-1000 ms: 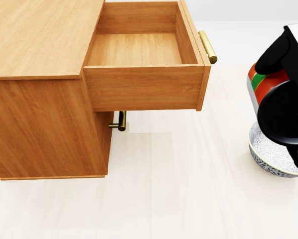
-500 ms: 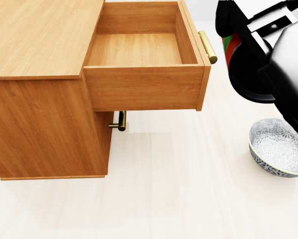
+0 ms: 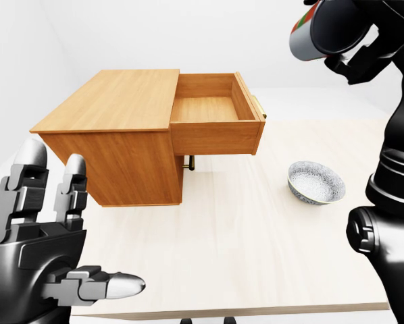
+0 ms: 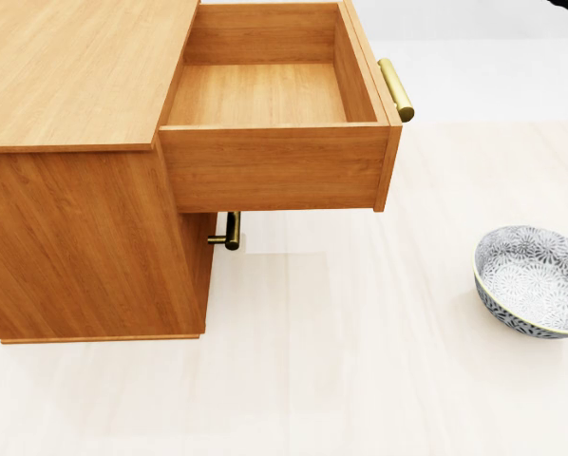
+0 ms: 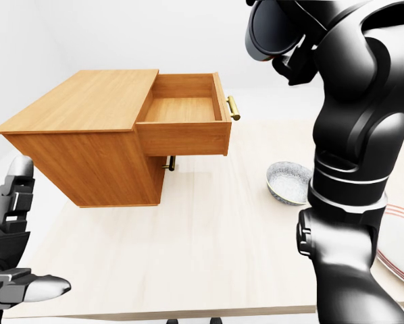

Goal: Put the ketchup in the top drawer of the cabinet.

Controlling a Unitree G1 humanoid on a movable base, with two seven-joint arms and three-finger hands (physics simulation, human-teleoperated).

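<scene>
The wooden cabinet [image 4: 75, 76] stands at the left of the table. Its top drawer [image 4: 265, 95] is pulled open and empty, with a brass handle [image 4: 395, 88]. The ketchup bottle [image 3: 321, 28] is held high at the top right of the left-eye view, above and to the right of the drawer; its dark base faces me and a red and green label shows at its edge. My right hand [image 3: 356, 48] is shut round it. The bottle is outside the head view. My left hand [image 3: 80, 223] is open and empty at the bottom left.
A patterned bowl [image 4: 531, 280] sits on the table to the right of the cabinet. A plate with red stripes [image 5: 401, 246] lies further right, partly behind my right arm. A lower drawer's brass handle [image 4: 229, 231] shows under the open drawer.
My right hand has lifted the ketchup bottle up from over the bowl and out of the top of the head view. The cabinet, drawer and bowl have not moved.
</scene>
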